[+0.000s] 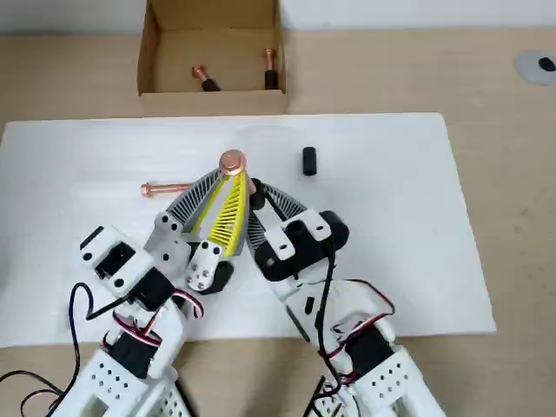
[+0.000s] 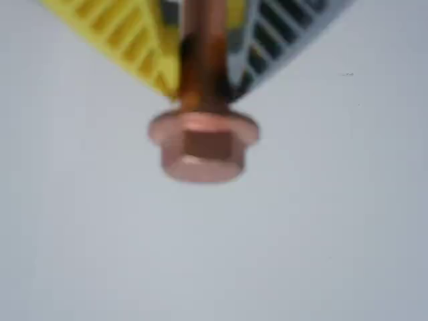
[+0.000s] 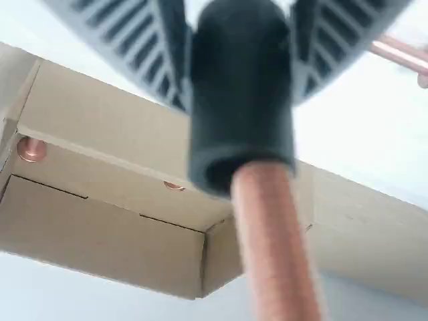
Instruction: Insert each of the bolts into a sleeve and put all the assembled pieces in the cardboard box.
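The left tool [image 1: 229, 176] is found clenched on a copper bolt [image 2: 204, 144], held just in front of the cardboard box [image 1: 149, 61]. The right tool [image 1: 257, 193] is closed around a black sleeve [image 3: 241, 100], and a copper shank is seen at the sleeve's mouth (how deep it goes is hidden). Two assembled pieces [image 1: 206, 79] are noted inside the box. A loose bolt [image 1: 165, 188] and a loose sleeve [image 1: 309, 161] are recorded on the white sheet [image 1: 391, 217], near the box's front wall.

The wooden table [image 1: 521, 174] carries a white sheet [image 1: 391, 243], the cardboard box [image 1: 213, 102] just beyond its far edge, and perhaps a grey cable port [image 1: 532, 66]. On the sheet rest a loose copper bolt [image 1: 165, 188] and a black sleeve [image 1: 309, 161].
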You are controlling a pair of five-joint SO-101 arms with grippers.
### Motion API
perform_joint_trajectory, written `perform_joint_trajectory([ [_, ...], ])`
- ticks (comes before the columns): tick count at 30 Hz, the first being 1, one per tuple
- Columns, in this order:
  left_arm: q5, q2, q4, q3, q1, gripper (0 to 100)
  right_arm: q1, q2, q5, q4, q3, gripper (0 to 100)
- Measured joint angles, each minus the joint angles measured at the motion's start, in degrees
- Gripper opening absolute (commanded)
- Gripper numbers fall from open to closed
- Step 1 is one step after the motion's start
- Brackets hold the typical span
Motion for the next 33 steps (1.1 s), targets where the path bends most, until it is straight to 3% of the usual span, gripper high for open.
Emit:
perform_joint_trajectory([
  [8,-7.7,0.0,0.0,0.0,4.0,1,0.0,0.0,0.0,0.0,0.0,0.9],
  [13,-8.9,0.4,0.2,0.0,6.3,1,-0.1,-0.3,0.0,-0.1,0.0,0.9],
  [19,-8.8,0.6,-0.2,0.0,6.1,1,-0.1,-0.4,0.0,-0.1,0.0,0.9],
  [25,-8.8,0.5,-6.8,0.0,2.5,1,-0.1,-0.4,0.0,-0.1,0.0,0.9],
  [33,-8.8,0.5,-6.9,-0.1,1.1,1,-0.1,-0.4,0.0,-0.1,0.0,0.9],
])
